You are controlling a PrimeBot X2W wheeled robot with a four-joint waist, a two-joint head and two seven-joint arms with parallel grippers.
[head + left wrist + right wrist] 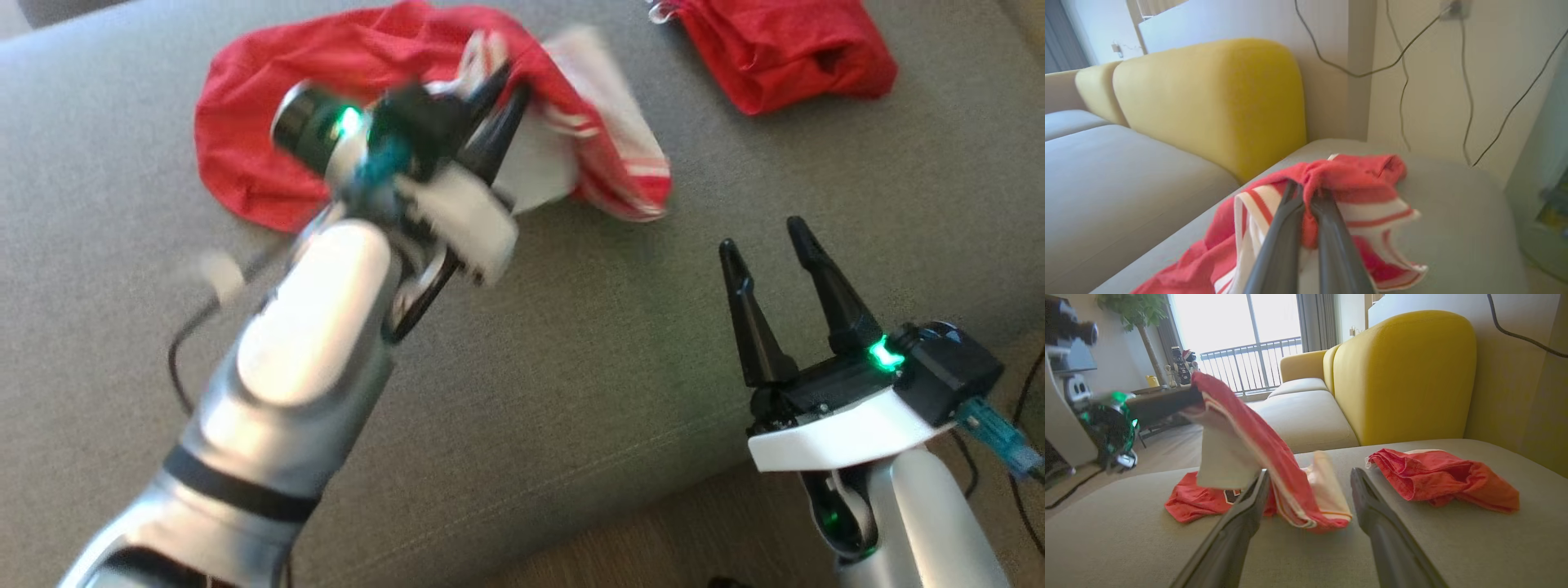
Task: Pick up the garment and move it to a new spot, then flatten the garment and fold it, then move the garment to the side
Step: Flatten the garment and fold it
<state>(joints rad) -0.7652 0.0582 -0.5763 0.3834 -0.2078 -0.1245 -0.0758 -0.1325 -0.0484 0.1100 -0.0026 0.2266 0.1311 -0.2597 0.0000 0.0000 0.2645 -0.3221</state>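
Nearest, at the front edge of the grey sofa seat [588, 343], the right gripper [761, 235] stands open. Its two dark fingers are spread and empty, pointing in over the seat.

Further in, above the seat's left part, the left gripper [1306, 190] is closed on a fold of the garment [1363, 175], a red piece with white panels and red-and-white stripes. The pinched part is held up off the seat, while the rest hangs down and lies crumpled on the seat under and beyond the gripper. The left arm shows blurred in the head view.

Toward the seat's far right corner lies a second red garment [784, 49], bunched, well apart from the first and from both grippers.

Beyond the seat's far side stands a yellow backrest [1404, 375]. Behind it is a pale wall [1494, 49] with dark cables [1404, 61] hanging down it.
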